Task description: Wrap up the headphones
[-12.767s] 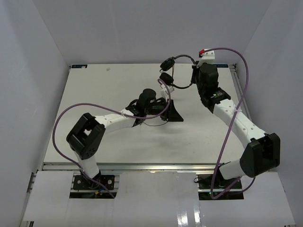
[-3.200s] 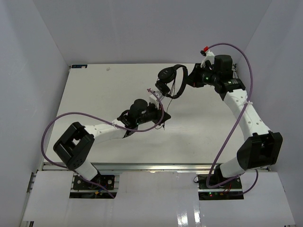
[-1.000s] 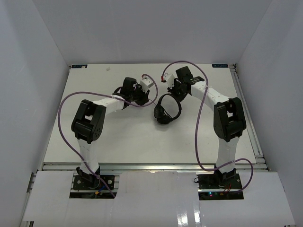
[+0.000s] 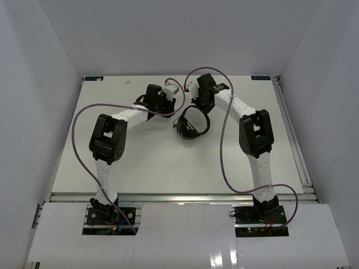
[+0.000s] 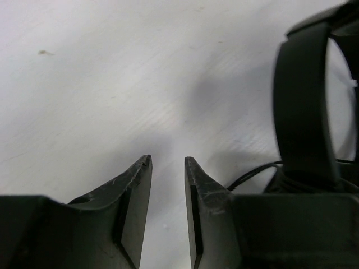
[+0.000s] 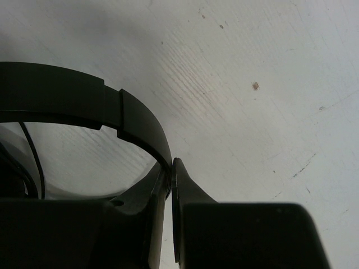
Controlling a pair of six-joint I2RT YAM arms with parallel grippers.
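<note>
The headphones [image 4: 192, 126] lie on the surface [image 4: 135, 142] towards its far middle, between my two arms, with the earcups [image 4: 185, 132] nearer me and the headband [image 6: 78, 98] arching away from them. The cord [image 5: 249, 172] shows as a thin loop just beside the band; from above it looks gathered at the earcups, though I cannot tell how neatly.

My right tool [image 6: 170, 174] is clenched on the headband, its fingers almost together with the band running into the gap. My left tool [image 5: 168, 165] is released and holds nothing; it hangs low over bare surface, just beside the band.

I judge that the wrap is nearly done and the bundle is being set down. Next, the right tool should let go and draw back without dragging the band, while the left takes any loose cord.

My purple cables [image 4: 224, 151] arc nearby, and with both wrists crowded together, a snag or bump is the risk.
</note>
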